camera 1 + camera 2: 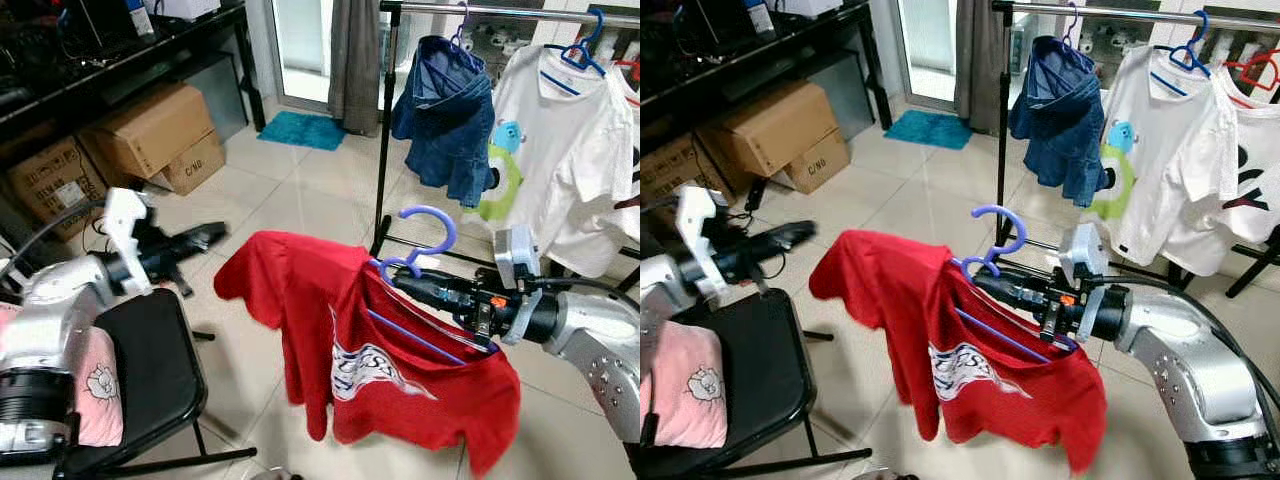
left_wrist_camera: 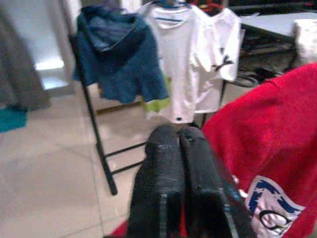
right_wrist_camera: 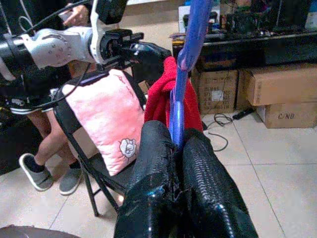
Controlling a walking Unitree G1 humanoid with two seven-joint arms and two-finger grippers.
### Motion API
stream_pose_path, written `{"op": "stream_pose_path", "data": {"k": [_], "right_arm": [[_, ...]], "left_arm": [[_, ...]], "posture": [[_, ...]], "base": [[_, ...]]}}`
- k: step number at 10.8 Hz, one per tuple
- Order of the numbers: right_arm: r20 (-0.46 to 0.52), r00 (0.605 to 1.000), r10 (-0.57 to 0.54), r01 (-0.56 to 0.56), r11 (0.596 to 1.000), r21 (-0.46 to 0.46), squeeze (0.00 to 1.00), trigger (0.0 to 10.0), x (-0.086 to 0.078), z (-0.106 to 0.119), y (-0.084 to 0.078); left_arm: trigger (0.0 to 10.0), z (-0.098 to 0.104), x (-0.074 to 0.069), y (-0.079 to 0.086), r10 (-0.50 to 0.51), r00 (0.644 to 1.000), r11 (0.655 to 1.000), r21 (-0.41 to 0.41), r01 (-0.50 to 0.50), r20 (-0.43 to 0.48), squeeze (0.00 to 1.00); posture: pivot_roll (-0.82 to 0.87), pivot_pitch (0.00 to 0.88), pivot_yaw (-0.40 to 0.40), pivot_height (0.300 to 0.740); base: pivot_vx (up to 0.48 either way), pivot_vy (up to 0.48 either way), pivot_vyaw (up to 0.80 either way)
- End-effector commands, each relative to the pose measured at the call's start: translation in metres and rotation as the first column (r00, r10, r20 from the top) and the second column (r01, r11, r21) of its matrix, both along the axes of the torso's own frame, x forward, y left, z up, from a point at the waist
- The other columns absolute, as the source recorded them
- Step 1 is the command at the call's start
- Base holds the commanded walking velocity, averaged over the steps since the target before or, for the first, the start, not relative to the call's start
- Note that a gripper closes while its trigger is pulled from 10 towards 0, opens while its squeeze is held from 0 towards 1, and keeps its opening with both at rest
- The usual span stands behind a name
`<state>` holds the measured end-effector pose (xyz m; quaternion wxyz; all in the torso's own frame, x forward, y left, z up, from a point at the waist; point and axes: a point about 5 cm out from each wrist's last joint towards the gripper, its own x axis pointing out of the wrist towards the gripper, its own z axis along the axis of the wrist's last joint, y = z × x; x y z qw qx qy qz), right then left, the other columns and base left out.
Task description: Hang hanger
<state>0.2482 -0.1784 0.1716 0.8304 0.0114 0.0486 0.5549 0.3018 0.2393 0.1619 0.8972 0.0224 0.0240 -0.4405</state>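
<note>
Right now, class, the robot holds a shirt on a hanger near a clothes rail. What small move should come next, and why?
Probably lift the right gripper up and forward toward the rail. It is shut on the purple hanger carrying the red shirt, and the hook sits well below the rail. The left gripper, shut, hovers beside the shirt over the black chair.

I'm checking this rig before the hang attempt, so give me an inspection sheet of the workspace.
Surface: tiled floor, black table at back left.
Job's things: purple hanger carrying red shirt; clothes rack ahead with denim garment and white shirts.
Clutter: cardboard boxes, black chair with pink pillow.
Grippers: right gripper shut on hanger neck; left gripper shut, beside shirt's sleeve.
Cables: black cable on floor.
Surroundings: teal mat, curtain, a person's legs.
</note>
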Motion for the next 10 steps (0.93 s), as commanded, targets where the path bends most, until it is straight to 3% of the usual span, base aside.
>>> {"op": "stream_pose_path", "data": {"k": [1, 4, 6, 9, 10], "right_arm": [[0.048, 0.998, 0.043, -0.044, 0.999, 0.004, 0.00, 10.0, -0.002, 0.012, 0.003], [0.016, 0.995, 0.095, -0.094, 0.995, -0.042, 0.00, 10.0, -0.006, 0.010, -0.003], [0.013, 0.995, 0.101, -0.100, 0.994, -0.049, 0.00, 10.0, -0.005, 0.011, -0.007], [0.021, 0.993, 0.115, -0.113, 0.992, -0.053, 0.00, 10.0, -0.006, 0.013, -0.009], [0.020, 0.991, 0.133, -0.131, 0.990, -0.058, 0.00, 10.0, -0.006, 0.013, -0.006]], "left_arm": [[10.0, 0.006, -0.002, -0.002, -0.055, 0.998, 0.998, 0.038, 0.054, 0.022, 1.00], [10.0, 0.000, -0.010, -0.001, -0.151, 0.989, 0.980, 0.127, 0.151, -0.007, 1.00], [10.0, 0.004, -0.009, 0.001, -0.156, 0.988, 0.980, 0.128, 0.155, 0.000, 1.00], [10.0, 0.002, -0.014, 0.000, -0.259, 0.960, 0.952, 0.136, 0.273, -0.110, 1.00], [10.0, 0.002, -0.016, 0.000, -0.297, 0.945, 0.936, 0.155, 0.317, -0.139, 0.79]], "posture": [[-0.16, 0.000, 0.120, 0.740], [-0.17, 0.000, 0.116, 0.740], [-0.18, 0.000, 0.123, 0.740], [-0.16, 0.000, 0.116, 0.740], [-0.16, 0.000, 0.117, 0.740]], "base": [[0.000, 0.000, 0.00], [0.000, 0.000, 0.00], [0.000, 0.000, 0.00], [0.000, 0.000, 0.00], [0.000, 0.000, 0.00]]}}
